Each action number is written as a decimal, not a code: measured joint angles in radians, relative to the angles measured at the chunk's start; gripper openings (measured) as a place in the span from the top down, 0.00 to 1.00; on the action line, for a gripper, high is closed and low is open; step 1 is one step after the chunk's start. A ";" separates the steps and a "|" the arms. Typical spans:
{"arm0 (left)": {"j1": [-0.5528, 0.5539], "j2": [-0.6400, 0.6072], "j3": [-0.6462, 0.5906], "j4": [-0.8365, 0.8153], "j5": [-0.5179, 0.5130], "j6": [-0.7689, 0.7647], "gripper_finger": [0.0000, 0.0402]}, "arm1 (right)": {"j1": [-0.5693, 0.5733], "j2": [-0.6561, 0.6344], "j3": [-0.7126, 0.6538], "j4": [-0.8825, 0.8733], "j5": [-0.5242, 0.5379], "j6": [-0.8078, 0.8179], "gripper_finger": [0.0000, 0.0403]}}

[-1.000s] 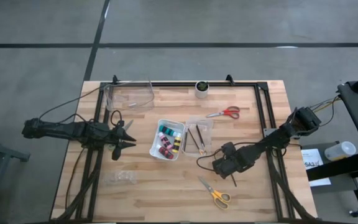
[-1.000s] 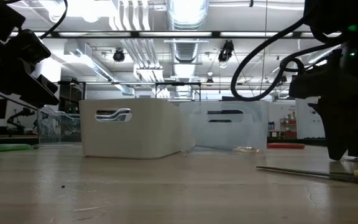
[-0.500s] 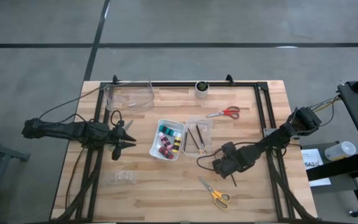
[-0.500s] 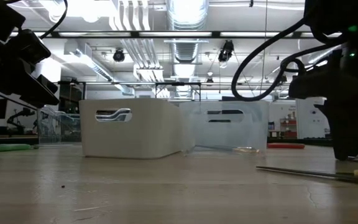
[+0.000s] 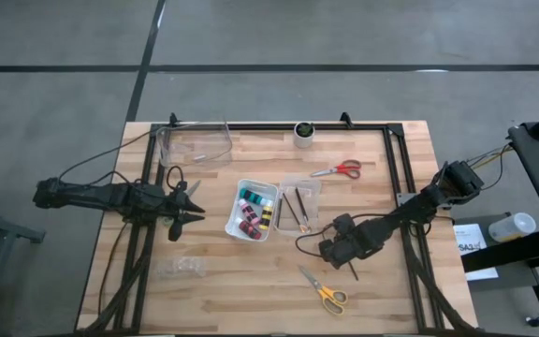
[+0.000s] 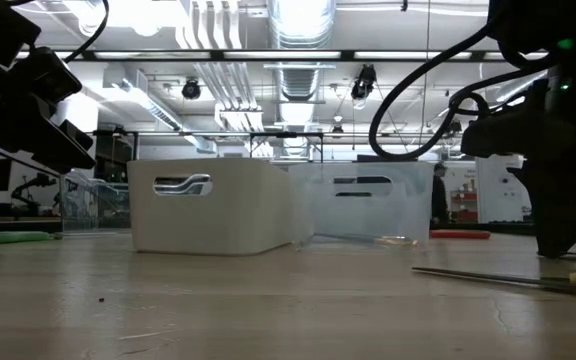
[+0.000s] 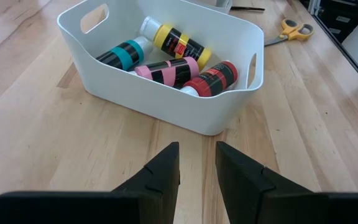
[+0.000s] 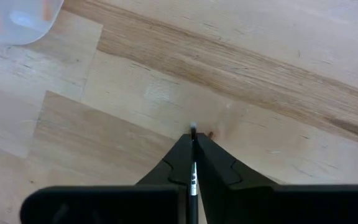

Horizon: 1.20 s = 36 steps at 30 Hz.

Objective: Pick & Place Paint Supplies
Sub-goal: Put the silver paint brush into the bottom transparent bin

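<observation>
Right end effector (image 8: 193, 163) clamped on a thin brush (image 8: 193, 144), left end effector (image 7: 197, 163) part-open — empty, no readable labels.

The right gripper (image 8: 193, 163) points down at bare wooden table (image 8: 278, 93), its two dark fingers (image 8: 173, 165) pressed together into a narrow wedge. Pinched between them is a thin dark brush (image 8: 193, 177), running straight along the line where the fingers meet. Its pale tip pokes just past the fingertips and sits close to the wood, beside a small brownish mark in the grain. Whether the tip touches the table is hard to say. The planks run slantwise, with a darker band crossing beyond the fingers. Off in one corner is the rounded edge of a clear bin (image 8: 23, 22), well apart from the gripper.
</observation>
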 joint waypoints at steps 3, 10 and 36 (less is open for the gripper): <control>0.000 0.000 0.000 0.000 0.000 0.000 0.73 | 0.000 0.000 0.000 0.000 0.000 0.000 0.97; 0.000 0.000 0.000 0.000 0.000 0.000 0.73 | 0.000 -0.055 -0.003 -0.024 -0.015 -0.012 0.97; 0.000 0.000 0.000 0.000 0.000 0.000 0.73 | -0.007 -0.517 -0.074 0.376 0.694 -0.389 0.97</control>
